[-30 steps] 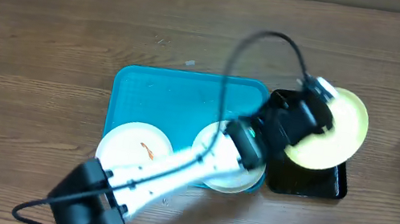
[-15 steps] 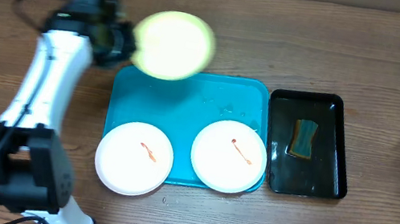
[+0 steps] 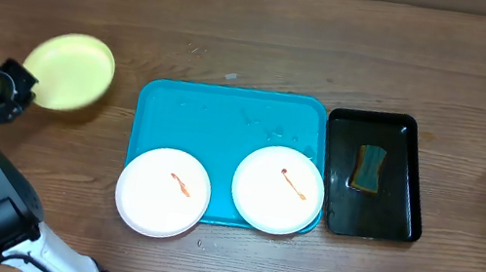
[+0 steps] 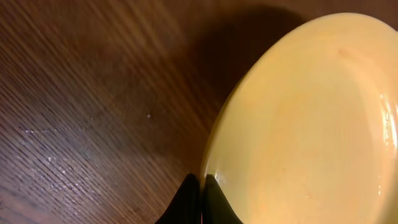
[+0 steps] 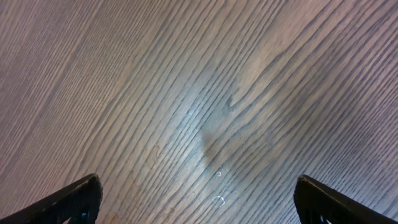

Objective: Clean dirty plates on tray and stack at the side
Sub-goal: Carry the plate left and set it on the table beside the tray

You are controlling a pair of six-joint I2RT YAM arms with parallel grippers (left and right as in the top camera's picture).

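pale yellow plate (image 3: 68, 72) hangs at the far left of the table (image 3: 336, 53), well apart from the tray (image 3: 226, 118), its rim pinched between the closed fingers of the left pincer (image 4: 200, 199). the dark shadow under it in the wrist view suggests it is not yet set down. no smear shows on it, so i judge this first plate cleaned and about to start the stack at the side: about one of three dealt with. the rest looks undone. a white plate (image 3: 163, 192) lies over the tray's front left edge and a second white plate (image 3: 278, 189) sits in its front right corner, each with an orange-red smear, so both want wiping and stacking. the sponge (image 3: 369, 168) lies in the black tray (image 3: 398, 211) just right of the tray. the right pincer (image 5: 199, 202) hangs wide open and empty over bare wood.
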